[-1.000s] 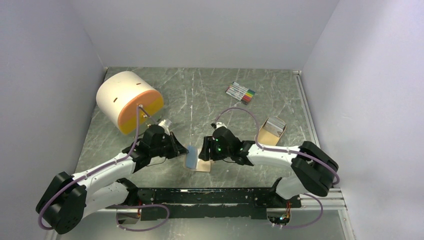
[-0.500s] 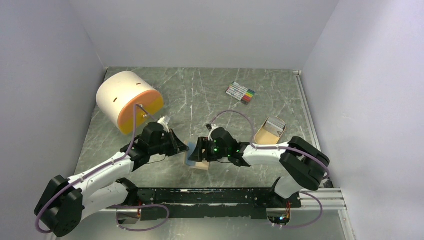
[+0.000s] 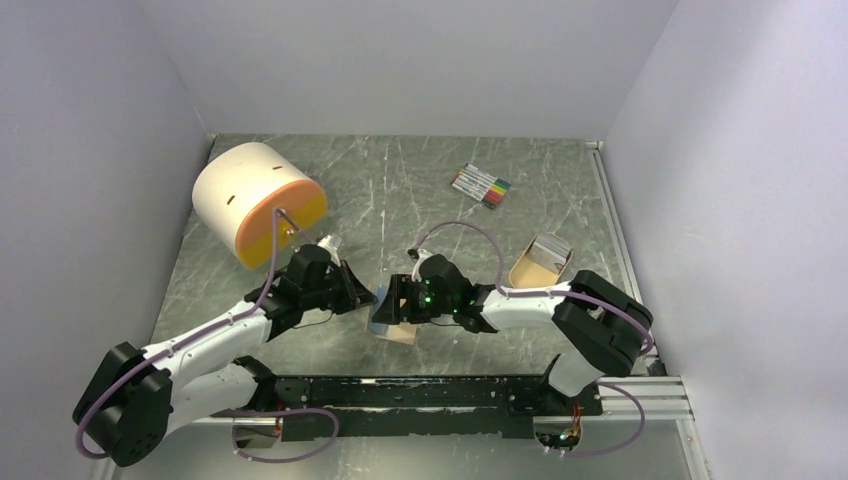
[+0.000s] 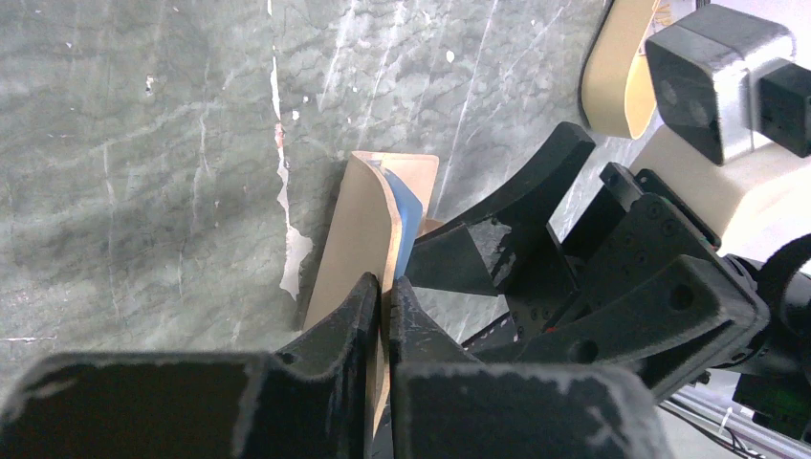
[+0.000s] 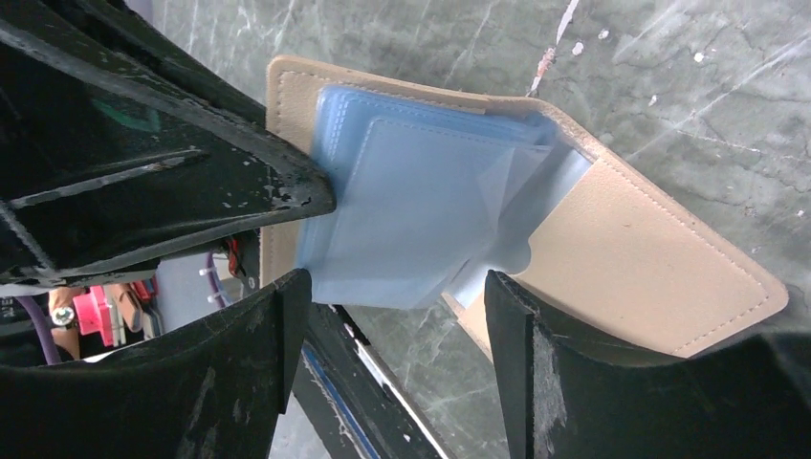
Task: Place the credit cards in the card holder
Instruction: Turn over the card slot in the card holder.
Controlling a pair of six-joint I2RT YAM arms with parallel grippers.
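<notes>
Left fingers (image 4: 349, 320) are clamping the tan flap of the card holder (image 4: 356, 229) at lower centre frame; right fingers (image 5: 537, 337) are standing apart, straddling its blue sleeves (image 5: 411, 215).

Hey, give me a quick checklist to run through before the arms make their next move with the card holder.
1. Grip: left gripper clamped on the tan flap of the card holder: ok.
2. Holder open, blue sleeves exposed: ok.
3. Jaws of the right gripper open, one finger on each side of the sleeves: ok.
4. Card in the right gripper: not ok, the credit cards lie in the tray.
5. Sleeve pocket open enough for a card: cannot tell.
</notes>
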